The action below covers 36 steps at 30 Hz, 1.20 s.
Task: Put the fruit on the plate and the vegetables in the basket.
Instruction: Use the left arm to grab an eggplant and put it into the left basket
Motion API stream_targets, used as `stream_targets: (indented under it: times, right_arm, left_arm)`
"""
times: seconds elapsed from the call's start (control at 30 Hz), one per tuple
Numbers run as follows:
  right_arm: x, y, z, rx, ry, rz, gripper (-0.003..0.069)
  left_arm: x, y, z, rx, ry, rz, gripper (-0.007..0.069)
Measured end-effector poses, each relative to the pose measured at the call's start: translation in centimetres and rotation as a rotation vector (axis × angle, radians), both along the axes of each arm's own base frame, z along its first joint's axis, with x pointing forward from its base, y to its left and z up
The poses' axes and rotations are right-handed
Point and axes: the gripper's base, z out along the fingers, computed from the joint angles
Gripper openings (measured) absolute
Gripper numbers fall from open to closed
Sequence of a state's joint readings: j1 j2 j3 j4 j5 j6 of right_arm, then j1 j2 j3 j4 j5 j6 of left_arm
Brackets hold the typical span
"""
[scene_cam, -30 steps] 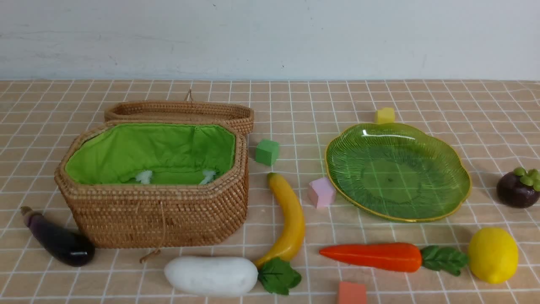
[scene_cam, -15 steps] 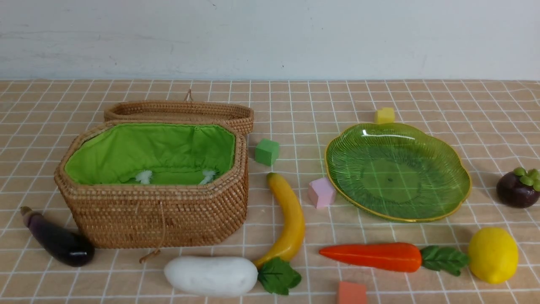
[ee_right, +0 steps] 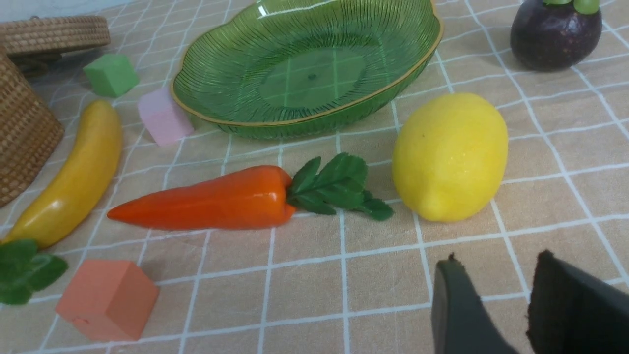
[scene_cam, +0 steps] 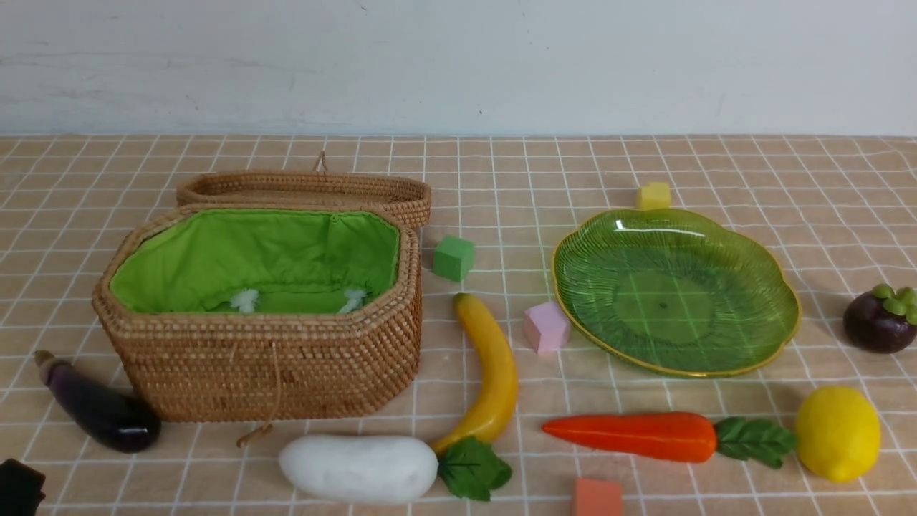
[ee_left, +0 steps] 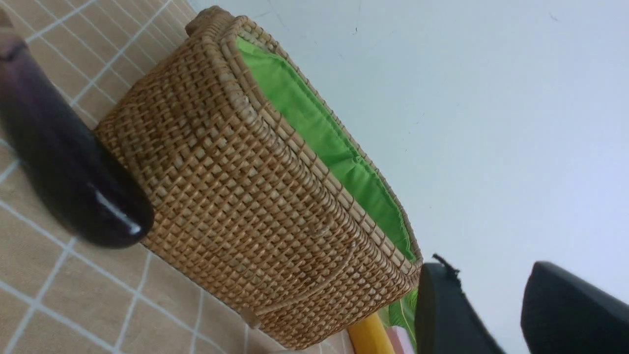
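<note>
The wicker basket (scene_cam: pixel 272 358) with green lining stands open at the left, nothing in it that I can see. The green plate (scene_cam: pixel 677 290) lies bare at the right. The eggplant (scene_cam: pixel 97 405) lies left of the basket. The radish (scene_cam: pixel 358 467), banana (scene_cam: pixel 494 373), carrot (scene_cam: pixel 637 435) and lemon (scene_cam: pixel 837 432) lie along the front. The mangosteen (scene_cam: pixel 880 319) sits at the far right. My left gripper (ee_left: pixel 486 275) is open and empty near the eggplant (ee_left: pixel 64 167) and basket (ee_left: pixel 245 196); a bit of it shows at the front view's lower left corner (scene_cam: pixel 18 487). My right gripper (ee_right: pixel 496 265) is open, empty, just short of the lemon (ee_right: pixel 449 155).
Foam cubes lie about: green (scene_cam: pixel 453 258) by the basket, pink (scene_cam: pixel 546 327) beside the plate, yellow (scene_cam: pixel 653 196) behind the plate, orange (scene_cam: pixel 597 497) at the front edge. The basket's lid (scene_cam: pixel 308 188) lies behind it. A white wall stands at the back.
A dark part of my left gripper has come into the front view's lower left corner. The objects have not moved.
</note>
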State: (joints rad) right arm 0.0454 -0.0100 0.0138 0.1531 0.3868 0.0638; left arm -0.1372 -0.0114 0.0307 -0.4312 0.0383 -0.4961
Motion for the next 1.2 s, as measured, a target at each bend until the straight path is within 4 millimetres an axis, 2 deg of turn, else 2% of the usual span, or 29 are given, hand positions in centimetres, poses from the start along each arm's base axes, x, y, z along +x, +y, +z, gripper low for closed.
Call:
stream_targets:
  times: [0.13,0.17,0.2,0.23,0.3,0.33,0.47,0.53,0.67,0.7,0.73,0.77,0.83,0.93,1.03,1.13,1.2]
  right_arm:
    - [0.1,0.3,0.1,0.169,-0.006,-0.021,0.0243]
    - [0.1,0.5,0.2,0.35,-0.007,-0.036,0.0243]
    - [0.1,0.6,0.3,0.378,-0.01,-0.041,0.0243]
    - [0.2,0.7,0.6,0.535,-0.025,-0.055,0.0243]
    - [0.3,0.7,1.1,0.633,-0.067,-0.07,0.0243]
    - [0.3,0.7,1.1,0.639,-0.066,-0.07,0.0243]
    - [0.1,1.0,2.3,0.721,-0.064,-0.038,0.0199]
    - [-0.6,1.9,4.4,0.665,0.0,0.071,0.0158]
    - [-1.6,3.3,10.8,0.422,0.106,0.327,0.0089]
    - [-1.5,3.4,11.0,0.406,0.125,0.34,0.0087]
    - [-1.6,3.9,13.6,0.283,0.182,0.444,0.0074]
    - [-1.4,4.0,13.8,0.268,0.2,0.455,0.0074]
    - [-1.2,4.5,16.1,0.121,0.283,0.569,0.0071]
    - [-0.6,4.7,17.5,0.0,0.336,0.652,0.007]
    - [0.1,4.9,17.6,-0.073,0.358,0.696,0.007]
    - [0.3,4.9,17.6,-0.098,0.357,0.708,0.007]
    - [0.3,4.9,17.5,-0.109,0.355,0.711,0.007]
  left_arm:
    - [-0.2,-0.2,0.5,0.002,0.026,-0.026,0.0099]
    - [-0.5,-0.4,1.6,0.025,0.036,-0.053,0.001]
    - [-0.5,-0.4,1.7,0.029,0.036,-0.056,0.0003]
    - [-0.9,-0.6,2.8,0.072,0.04,-0.082,-0.0013]
    - [-1.4,-0.9,4.1,0.151,0.047,-0.117,-0.0013]
    - [-1.4,-0.9,4.2,0.16,0.048,-0.12,-0.0013]
    - [-0.8,-1.6,6.6,0.376,0.16,-0.218,-0.0013]
    - [0.3,-2.0,7.7,0.502,0.249,-0.294,-0.0013]
    - [3.8,-3.1,9.8,0.749,0.421,-0.502,-0.0013]
    - [3.8,-3.1,9.8,0.761,0.416,-0.505,-0.0013]
    - [6.0,-3.6,10.6,0.861,0.464,-0.62,-0.0013]
    - [6.0,-3.6,10.6,0.861,0.468,-0.624,-0.0013]
    - [8.9,-4.4,11.3,0.952,0.479,-0.754,-0.0013]
    - [11.7,-4.9,11.6,1.082,0.445,-0.86,-0.0013]
    - [14.6,-5.0,12.4,1.255,0.376,-0.916,-0.0013]
    - [15.5,-4.3,13.1,1.329,0.378,-0.886,-0.0013]
    - [15.9,-3.0,13.7,1.367,0.404,-0.831,-0.0013]
